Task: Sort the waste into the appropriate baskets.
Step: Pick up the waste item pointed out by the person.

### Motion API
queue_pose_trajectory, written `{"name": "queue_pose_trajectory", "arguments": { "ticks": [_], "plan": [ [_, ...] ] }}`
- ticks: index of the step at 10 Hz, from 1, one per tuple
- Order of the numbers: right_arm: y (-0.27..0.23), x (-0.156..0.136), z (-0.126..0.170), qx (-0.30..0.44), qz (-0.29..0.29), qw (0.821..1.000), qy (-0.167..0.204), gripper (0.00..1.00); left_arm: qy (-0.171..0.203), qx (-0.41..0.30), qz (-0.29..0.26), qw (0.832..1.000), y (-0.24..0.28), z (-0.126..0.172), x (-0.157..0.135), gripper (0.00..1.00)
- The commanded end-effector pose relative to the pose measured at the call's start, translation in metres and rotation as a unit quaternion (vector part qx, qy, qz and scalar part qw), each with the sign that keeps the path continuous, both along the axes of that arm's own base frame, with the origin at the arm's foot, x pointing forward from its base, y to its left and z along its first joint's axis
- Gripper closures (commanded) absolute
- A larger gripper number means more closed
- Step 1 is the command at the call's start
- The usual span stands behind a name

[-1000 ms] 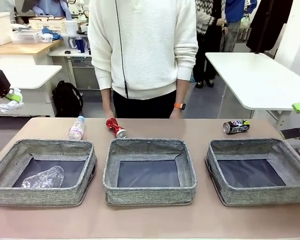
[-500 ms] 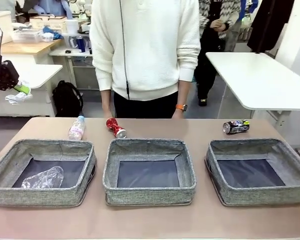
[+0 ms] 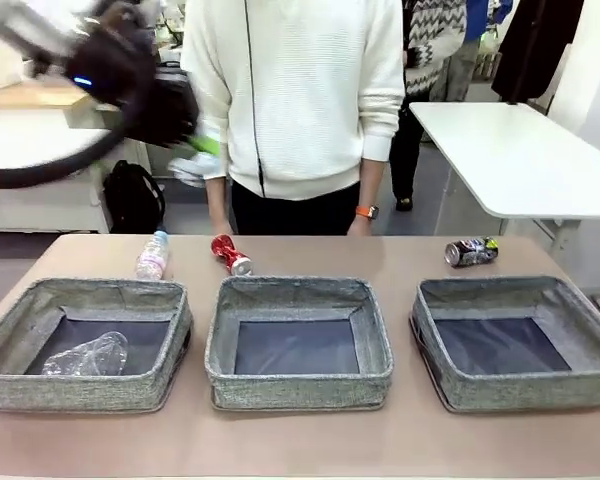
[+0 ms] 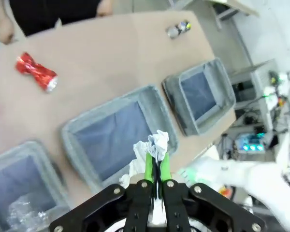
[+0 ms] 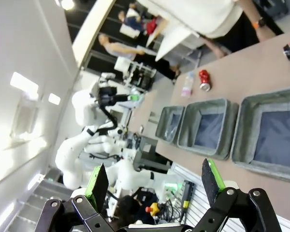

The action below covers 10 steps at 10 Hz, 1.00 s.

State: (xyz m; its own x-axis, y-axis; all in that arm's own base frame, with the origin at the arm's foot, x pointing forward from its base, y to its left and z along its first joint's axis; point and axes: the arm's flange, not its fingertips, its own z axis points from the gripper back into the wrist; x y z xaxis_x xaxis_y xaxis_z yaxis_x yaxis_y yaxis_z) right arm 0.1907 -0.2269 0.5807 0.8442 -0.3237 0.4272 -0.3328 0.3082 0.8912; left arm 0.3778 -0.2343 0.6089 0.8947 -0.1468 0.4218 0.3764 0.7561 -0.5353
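My left gripper (image 3: pixel 198 148), blurred with motion, hangs high above the table's far left, shut on crumpled white paper (image 3: pixel 188 172). In the left wrist view the paper (image 4: pixel 153 145) sticks out between the shut green pads (image 4: pixel 148 164), over the near rim of the middle basket (image 4: pixel 72 140). Three grey baskets stand in a row: left (image 3: pixel 80 392), middle (image 3: pixel 298 388), right (image 3: pixel 520 392). A crushed clear bottle (image 3: pixel 85 355) lies in the left one. Behind them lie a pink-label bottle (image 3: pixel 152 256), a red can (image 3: pixel 231 254) and a black can (image 3: pixel 471 252). My right gripper (image 5: pixel 154 180) is open and empty, away from the table.
A person in a white sweater (image 3: pixel 300 100) stands at the table's far edge, hands hanging near the red can. A white table (image 3: pixel 520 160) stands at the back right. A bare strip of tabletop (image 3: pixel 300 440) runs in front of the baskets.
My left arm has swung fast from the far left edge rightward and upward, carrying the paper. The right gripper's fingertips have left the front view's right edge.
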Motion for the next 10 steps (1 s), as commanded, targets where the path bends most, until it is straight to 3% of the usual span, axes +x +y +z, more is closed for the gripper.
{"name": "queue_pose_trajectory", "arguments": {
  "ticks": [1,3,4,6,7,9,10],
  "plan": [
    [0.021,-0.002,0.004,-0.009,0.026,1.0,-0.007,0.0,0.024,0.077,0.025,0.996,-0.052,-0.007,0.019,0.96],
    [0.021,-0.002,0.004,-0.009,0.026,1.0,-0.007,0.0,0.048,0.123,0.014,0.991,-0.101,0.008,0.034,0.96],
    [0.021,-0.002,0.004,-0.009,0.026,1.0,-0.007,0.0,0.035,0.143,0.011,0.989,-0.12,0.025,0.037,0.96],
    [0.021,-0.002,0.004,-0.009,0.026,1.0,-0.007,0.0,0.065,0.194,0.044,0.978,-0.138,0.049,0.055,0.96],
    [0.021,-0.002,0.004,-0.009,0.026,1.0,-0.007,0.0,0.07,0.201,0.067,0.975,-0.147,0.062,0.067,0.96],
    [0.021,-0.002,0.004,-0.009,0.026,1.0,-0.007,0.0,0.132,0.194,0.064,0.97,-0.168,0.076,0.085,0.96],
    [0.021,-0.002,0.004,-0.009,0.026,1.0,-0.007,0.0,0.135,0.184,0.07,0.971,-0.172,0.08,0.09,0.96]
  ]
}}
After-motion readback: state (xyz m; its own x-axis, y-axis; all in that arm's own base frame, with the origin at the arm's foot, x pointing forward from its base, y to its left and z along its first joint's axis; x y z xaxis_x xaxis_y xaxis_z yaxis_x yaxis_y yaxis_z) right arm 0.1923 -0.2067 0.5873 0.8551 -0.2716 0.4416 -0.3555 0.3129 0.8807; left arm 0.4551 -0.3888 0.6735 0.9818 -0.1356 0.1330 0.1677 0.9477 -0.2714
